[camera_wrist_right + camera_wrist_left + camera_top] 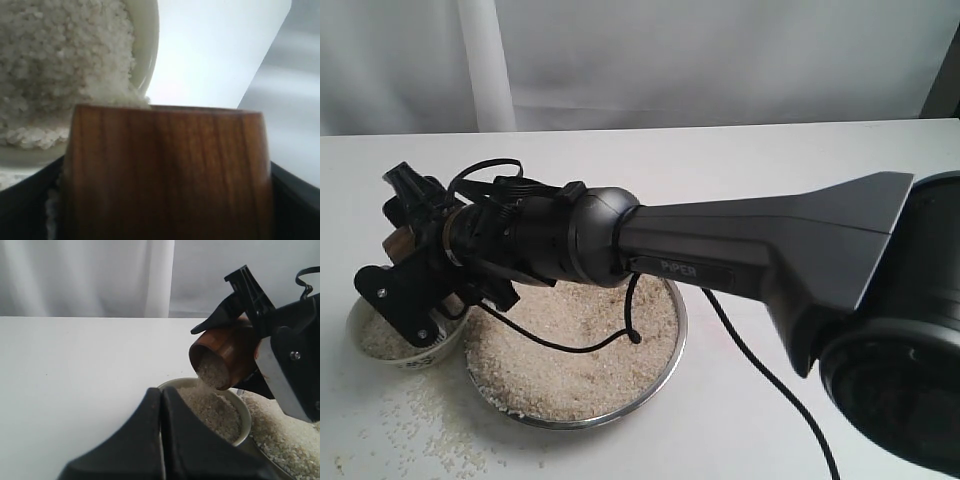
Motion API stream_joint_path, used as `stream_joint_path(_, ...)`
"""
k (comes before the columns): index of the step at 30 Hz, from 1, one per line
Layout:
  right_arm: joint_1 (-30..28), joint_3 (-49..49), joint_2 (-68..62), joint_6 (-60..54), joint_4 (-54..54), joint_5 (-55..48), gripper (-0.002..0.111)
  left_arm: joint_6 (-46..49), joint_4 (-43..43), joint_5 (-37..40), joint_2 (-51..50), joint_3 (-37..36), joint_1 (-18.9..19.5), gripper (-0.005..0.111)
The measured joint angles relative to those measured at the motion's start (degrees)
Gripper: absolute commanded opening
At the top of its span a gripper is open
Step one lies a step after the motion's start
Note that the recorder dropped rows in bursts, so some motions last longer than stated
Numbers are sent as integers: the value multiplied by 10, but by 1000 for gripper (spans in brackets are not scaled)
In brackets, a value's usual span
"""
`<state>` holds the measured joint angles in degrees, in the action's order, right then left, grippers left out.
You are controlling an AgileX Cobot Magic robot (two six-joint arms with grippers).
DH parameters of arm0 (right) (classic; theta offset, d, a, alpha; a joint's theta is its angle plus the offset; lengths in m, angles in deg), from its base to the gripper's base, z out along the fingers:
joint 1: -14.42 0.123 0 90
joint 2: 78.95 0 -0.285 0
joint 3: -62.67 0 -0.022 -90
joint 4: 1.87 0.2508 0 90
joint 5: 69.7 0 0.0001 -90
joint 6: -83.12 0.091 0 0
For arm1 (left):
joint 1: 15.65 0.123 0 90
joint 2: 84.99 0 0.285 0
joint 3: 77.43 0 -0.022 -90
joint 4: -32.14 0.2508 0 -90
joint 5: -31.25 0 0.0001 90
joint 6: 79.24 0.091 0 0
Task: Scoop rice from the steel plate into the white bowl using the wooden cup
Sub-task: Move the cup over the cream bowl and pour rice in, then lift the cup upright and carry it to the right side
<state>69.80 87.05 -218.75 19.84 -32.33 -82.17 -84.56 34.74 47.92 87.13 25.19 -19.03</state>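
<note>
Right arm (760, 250): dark casing marked PIPER, closest to the exterior camera. It enters from the right side of the desk (770, 160) and reaches across toward the left side, hiding the far rim of the plate and part of the bowl.

Right gripper (237, 352): fingers clamped on either side of the wooden cup (225, 352).

Wooden cup: reddish-brown, held in the air over the bowl and tilted mouth-down, with rice (212, 372) spilling from its lip into the bowl.

White bowl (430, 355): cream ceramic, on the left part of the desk and nearer the near edge than the far edge. It holds a mound of rice.

Steel plate (675, 330): shiny and shallow, just beside the bowl on the side toward the desk's middle. A broad layer of rice covers its floor.

Loose rice grains (420, 430): strewn on the desk between the two vessels and the near edge.

Left gripper (161, 395): black fingers pressed together with nothing between them, raised well above the desk.

Black cable (620, 340): loops down from the right arm onto the plate's rice.

White curtain (620, 60): hangs behind the far edge.
</note>
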Motion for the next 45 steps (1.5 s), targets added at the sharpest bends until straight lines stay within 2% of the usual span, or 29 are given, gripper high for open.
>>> stream_joint_path(27, 11, 0, 0, -125, -60, 7, 0, 0, 0, 0, 0, 0, 0, 0)
stream_joint_path(45, 11, 0, 0, -190, -82, 49, 0, 0, 0, 0, 0, 0, 0, 0)
